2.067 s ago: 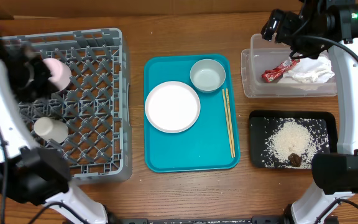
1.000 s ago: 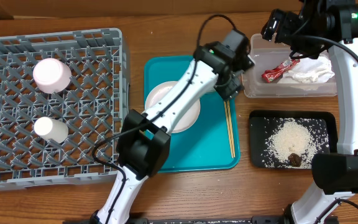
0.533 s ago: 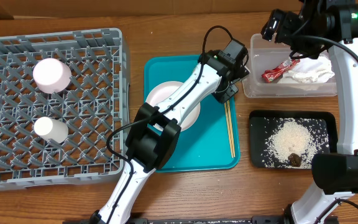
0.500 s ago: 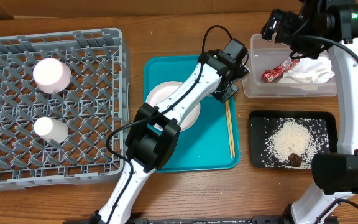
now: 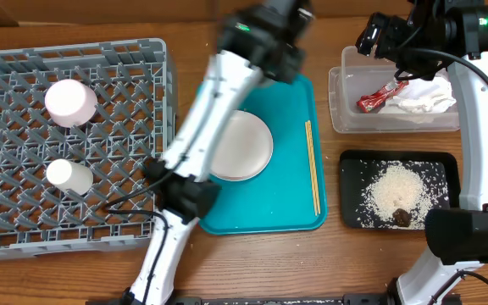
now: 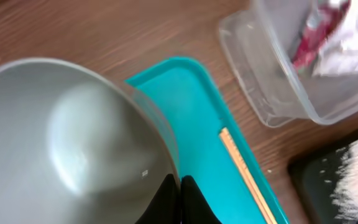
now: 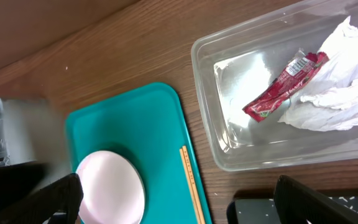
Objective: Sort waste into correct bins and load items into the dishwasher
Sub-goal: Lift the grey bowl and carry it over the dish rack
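Left wrist cam: your left fingers are pinched shut on the rim of the grey bowl. The bowl fills the left half of that view, tilted, and looks empty. Below it you see the far-right corner of the teal tray, the chopsticks and the clear tub.

Overhead, the left arm is motion-blurred, reaching across the tray toward the far edge of the desk. You can't pick out the bowl there.

- Plate: flat on the teal tray, mid-desk, left part under the arm.
- Chopsticks: side by side along the tray's right side, parallel to the desk's right edge.
- Dish rack: by the left edge, w/ a pink bowl toward the far side and a white cup nearer you, apart from each other.
- Clear tub: far-right corner, holding the red wrapper touching the napkin.
- Black tray: near-right corner, w/ the rice heaped mid-tray and the brown lump at the heap's near edge.

Right wrist cam: the right fingers are spread wide w/ nothing between them, up over the far edge by the tub's left end.
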`<state>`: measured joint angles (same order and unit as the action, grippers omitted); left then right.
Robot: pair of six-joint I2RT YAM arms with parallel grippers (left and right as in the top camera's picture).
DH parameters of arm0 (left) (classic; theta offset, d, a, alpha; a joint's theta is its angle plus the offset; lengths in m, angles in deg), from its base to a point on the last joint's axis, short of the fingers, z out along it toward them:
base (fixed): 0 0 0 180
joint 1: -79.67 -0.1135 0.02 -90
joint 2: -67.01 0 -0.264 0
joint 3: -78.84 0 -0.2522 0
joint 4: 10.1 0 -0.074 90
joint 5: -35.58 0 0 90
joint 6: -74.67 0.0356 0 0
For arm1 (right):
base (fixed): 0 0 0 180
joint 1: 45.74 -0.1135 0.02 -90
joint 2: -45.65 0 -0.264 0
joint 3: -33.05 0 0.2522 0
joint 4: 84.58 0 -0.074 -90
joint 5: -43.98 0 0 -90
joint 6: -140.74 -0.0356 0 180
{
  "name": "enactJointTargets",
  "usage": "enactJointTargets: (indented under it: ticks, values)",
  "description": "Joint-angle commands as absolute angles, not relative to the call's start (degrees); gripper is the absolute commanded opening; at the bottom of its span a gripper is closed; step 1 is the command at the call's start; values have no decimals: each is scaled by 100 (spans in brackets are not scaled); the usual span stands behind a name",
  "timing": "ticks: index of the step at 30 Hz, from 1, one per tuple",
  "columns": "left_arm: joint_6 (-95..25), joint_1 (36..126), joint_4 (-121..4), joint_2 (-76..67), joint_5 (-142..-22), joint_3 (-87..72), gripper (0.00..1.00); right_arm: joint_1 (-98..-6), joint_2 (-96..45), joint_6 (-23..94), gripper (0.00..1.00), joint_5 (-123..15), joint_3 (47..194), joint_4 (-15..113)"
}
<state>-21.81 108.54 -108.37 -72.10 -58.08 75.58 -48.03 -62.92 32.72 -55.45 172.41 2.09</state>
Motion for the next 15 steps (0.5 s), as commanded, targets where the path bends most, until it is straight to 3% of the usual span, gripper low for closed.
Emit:
enactJointTargets:
  ticks: [1, 4, 8, 15]
  values:
    - [-2933, 9982, -11410, -6946, -6706, 8382, 4, -4787, -6183, 3232, 100, -5503, 17278, 229]
    - [-3316, 8967, -12067, -6919, -7484, 8824, 4, -4787, -6183, 3232, 100, -5503, 17278, 229]
    - [-3342, 7632, -12067, -6893, -9084, 8837, 4, -4787, -6183, 3232, 100, -5503, 17278, 229]
    - [-2844, 5875, -12067, -6703, -10463, 8815, 4, -4787, -6183, 3232, 100, -5503, 17278, 229]
